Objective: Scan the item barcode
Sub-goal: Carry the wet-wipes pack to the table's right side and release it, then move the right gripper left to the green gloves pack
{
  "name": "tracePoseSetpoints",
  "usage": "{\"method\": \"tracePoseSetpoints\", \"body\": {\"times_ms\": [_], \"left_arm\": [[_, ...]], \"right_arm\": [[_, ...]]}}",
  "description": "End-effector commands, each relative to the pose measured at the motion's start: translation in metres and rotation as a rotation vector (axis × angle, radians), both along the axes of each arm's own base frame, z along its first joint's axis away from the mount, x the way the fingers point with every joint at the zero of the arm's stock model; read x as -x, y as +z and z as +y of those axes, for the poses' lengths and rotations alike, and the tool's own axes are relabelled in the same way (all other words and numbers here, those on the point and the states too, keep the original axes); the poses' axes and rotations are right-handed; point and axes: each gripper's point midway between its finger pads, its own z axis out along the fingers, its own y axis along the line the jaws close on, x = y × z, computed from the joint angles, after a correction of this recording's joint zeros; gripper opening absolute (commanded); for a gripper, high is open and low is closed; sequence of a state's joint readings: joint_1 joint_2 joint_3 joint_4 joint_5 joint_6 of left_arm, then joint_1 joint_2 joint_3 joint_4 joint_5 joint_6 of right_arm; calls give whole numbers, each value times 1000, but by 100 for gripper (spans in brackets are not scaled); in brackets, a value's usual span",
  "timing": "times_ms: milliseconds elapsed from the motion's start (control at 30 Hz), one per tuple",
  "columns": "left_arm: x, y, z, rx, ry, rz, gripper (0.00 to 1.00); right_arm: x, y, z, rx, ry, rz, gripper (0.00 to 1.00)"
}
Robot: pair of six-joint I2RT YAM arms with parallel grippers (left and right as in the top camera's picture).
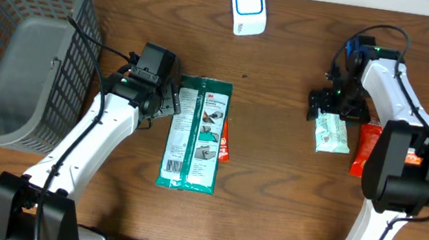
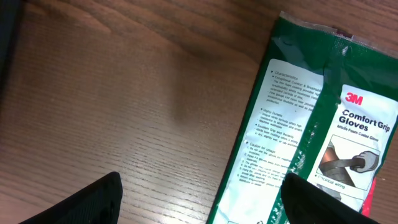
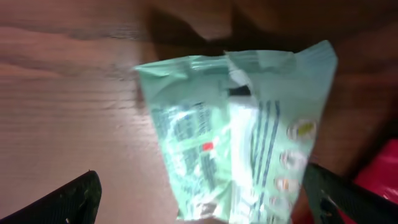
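Left gripper and right gripper stand released; the right, above the pale green crinkly plastic packet toward the right edge of the bench, should pinch 1 rim, leaving its printed faces scannable.

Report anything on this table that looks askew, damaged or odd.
The green glove pack lies on top of a red item, hiding most of it. The pale green packet under the open right hand looks crumpled. Nothing is spilled.

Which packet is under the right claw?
The small pale mint packet, right below the right gripper. The big dark green gloves packet lies by the left gripper, and the red packet sits beside it.
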State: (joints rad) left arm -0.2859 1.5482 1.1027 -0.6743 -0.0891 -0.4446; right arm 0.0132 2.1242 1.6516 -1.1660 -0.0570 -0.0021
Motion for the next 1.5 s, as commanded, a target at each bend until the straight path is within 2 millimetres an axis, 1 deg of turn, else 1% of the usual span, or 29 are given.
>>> {"method": "tracePoseSetpoints", "body": {"times_ms": [0, 100, 200, 233, 267, 300, 333, 367, 400, 467, 533, 667, 733, 833, 900, 967, 1100, 1233, 1267, 1333, 1400, 1467], "left_arm": [[-1, 6, 4, -11, 8, -20, 83], [-1, 6, 4, -11, 8, -20, 83], [-1, 6, 4, -12, 8, -20, 83], [-1, 6, 4, -11, 8, -20, 83], [-1, 6, 4, -11, 8, -20, 82], [-1, 6, 4, -11, 8, -20, 82], [-1, 6, 4, -11, 8, -20, 82], [-1, 6, 4, -11, 8, -20, 82], [-1, 6, 4, -12, 8, -20, 83], [-1, 6, 4, -11, 8, -20, 82], [-1, 6, 4, -11, 8, -20, 83], [-1, 6, 4, -11, 8, -20, 83], [-1, 6, 4, -11, 8, -20, 82], [-1, 6, 4, -12, 8, -20, 82], [-1, 6, 4, -12, 8, -19, 83], [-1, 6, 4, -12, 8, -19, 83], [-1, 6, 4, -12, 8, -19, 83], [-1, 6, 4, -11, 8, -20, 83], [-1, 6, 4, -11, 8, -20, 82], [-1, 6, 4, -11, 8, -20, 82], [-1, 6, 4, -12, 8, -19, 82], [-1, 6, 4, -11, 8, -20, 83]], "right_arm": [[-4, 28, 13, -4, 7, -74, 99], [-6, 31, 24, -36, 21, -87, 99], [-3, 31, 47, -143, 31, -80, 99], [-3, 31, 55, -182, 34, -81, 91], [-4, 31, 61, -209, 39, -85, 70], [-4, 31, 65, -219, 46, -88, 45], [-4, 29, 67, -217, 52, -90, 26], [-3, 27, 69, -213, 58, -88, 11], [-1, 24, 70, -207, 63, -84, 1], [3, 16, 73, -196, 75, -75, 1], [7, 3, 75, -180, 89, -77, 1], [10, -32, 76, -151, 113, -121, 2], [11, -49, 70, -111, 115, -150, 1], [11, -64, 45, 8, 85, -174, 1], [12, -64, 28, 85, 28, -167, 1], [13, -61, 20, 108, 7, -163, 1], [15, -52, 15, 110, -4, -153, 1], [15, -42, 16, 103, -5, -164, 2], [15, -39, 21, 80, -2, -170, 2], [14, -33, 37, -1, 5, -180, 5], [12, -25, 60, -121, 17, -194, 11], [12, -15, 88, -271, 36, -203, 20]]}}
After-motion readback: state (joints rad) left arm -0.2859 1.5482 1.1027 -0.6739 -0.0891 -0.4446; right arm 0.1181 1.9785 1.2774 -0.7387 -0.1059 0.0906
